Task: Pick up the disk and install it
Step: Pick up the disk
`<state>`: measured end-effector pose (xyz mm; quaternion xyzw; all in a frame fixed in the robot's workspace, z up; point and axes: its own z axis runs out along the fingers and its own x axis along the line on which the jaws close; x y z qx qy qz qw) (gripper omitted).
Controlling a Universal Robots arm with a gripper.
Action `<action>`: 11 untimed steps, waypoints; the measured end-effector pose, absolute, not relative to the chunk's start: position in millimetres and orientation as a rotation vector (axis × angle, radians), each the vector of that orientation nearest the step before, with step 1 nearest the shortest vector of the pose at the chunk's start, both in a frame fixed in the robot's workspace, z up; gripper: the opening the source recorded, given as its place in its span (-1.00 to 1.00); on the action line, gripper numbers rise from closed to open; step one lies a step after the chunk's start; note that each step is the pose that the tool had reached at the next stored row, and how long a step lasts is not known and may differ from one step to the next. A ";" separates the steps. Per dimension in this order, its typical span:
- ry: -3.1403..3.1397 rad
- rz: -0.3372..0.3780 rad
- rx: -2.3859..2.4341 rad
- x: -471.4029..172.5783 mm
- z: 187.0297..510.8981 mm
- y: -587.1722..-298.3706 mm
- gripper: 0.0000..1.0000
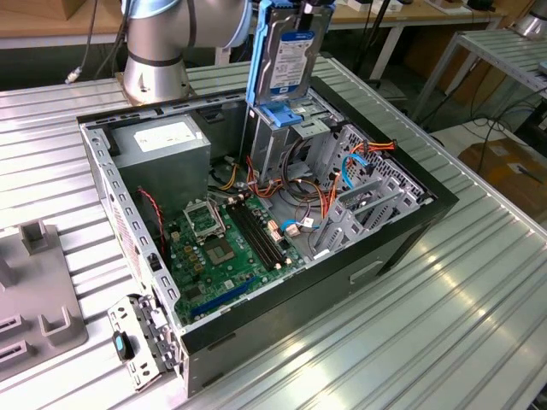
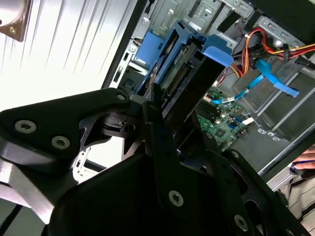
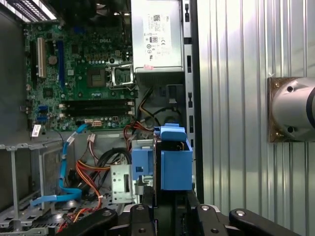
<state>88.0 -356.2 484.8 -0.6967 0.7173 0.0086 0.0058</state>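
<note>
Holding the disk [image 1: 291, 55] upright, gripper [image 2: 170, 105] clamped on it, over drive cage [image 1: 269, 149].

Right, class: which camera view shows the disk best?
The exterior view: the disk stands upright, its labelled silver face and blue rails plain. The second wrist view shows its connector edge; the first wrist view shows its blue carrier end.
</note>
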 end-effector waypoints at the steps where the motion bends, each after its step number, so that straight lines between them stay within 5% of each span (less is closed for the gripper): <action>1: 2.245 0.027 -2.181 92.7 484.9 -356.2 -0.30; 11: 2.245 0.027 -2.181 108.1 484.9 -356.2 -0.30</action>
